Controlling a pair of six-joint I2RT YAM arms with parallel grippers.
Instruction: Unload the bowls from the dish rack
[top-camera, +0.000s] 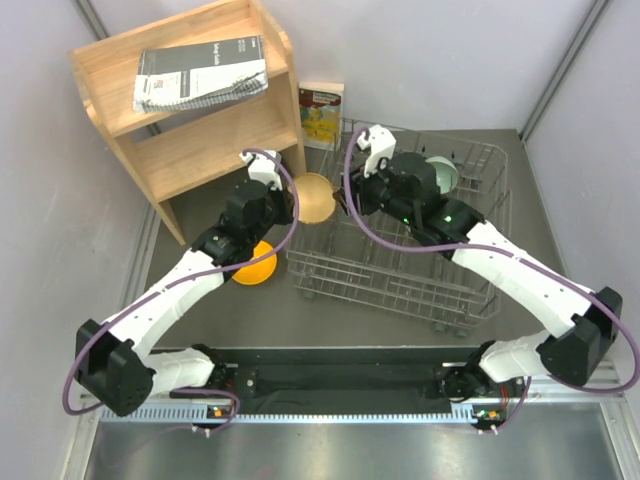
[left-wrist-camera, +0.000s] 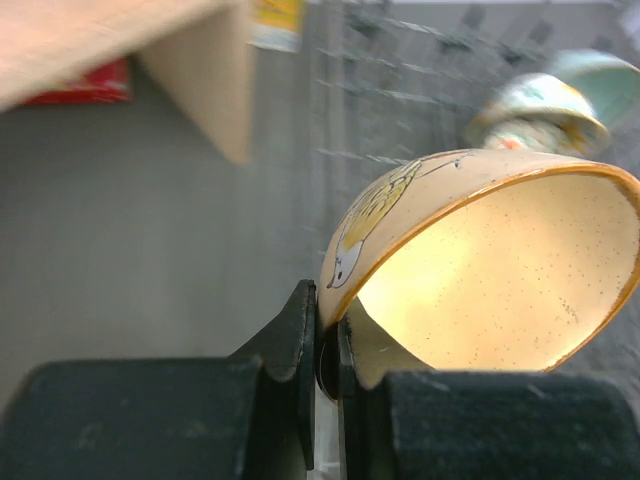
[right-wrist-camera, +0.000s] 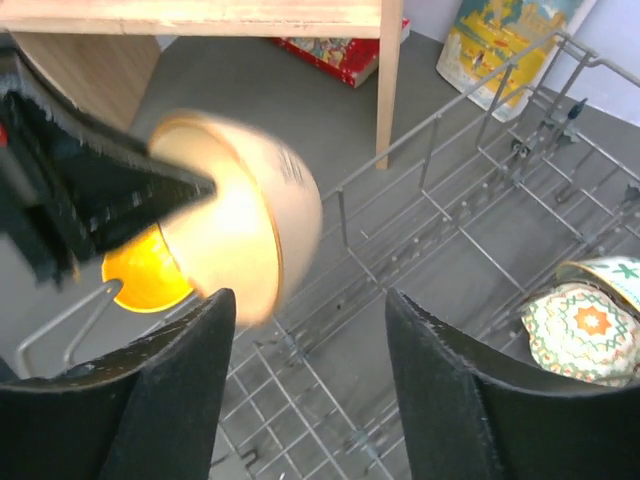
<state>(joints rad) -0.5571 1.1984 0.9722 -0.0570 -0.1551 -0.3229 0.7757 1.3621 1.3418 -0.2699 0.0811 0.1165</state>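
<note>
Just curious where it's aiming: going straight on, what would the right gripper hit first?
Likely the round tan-peach bowl, ahead of the open right gripper; it hangs slightly left, depth unclear.

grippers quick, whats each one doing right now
left gripper: closed, fingers pinching the rim of the tan-peach bowl
right gripper: open, holding nothing
</note>
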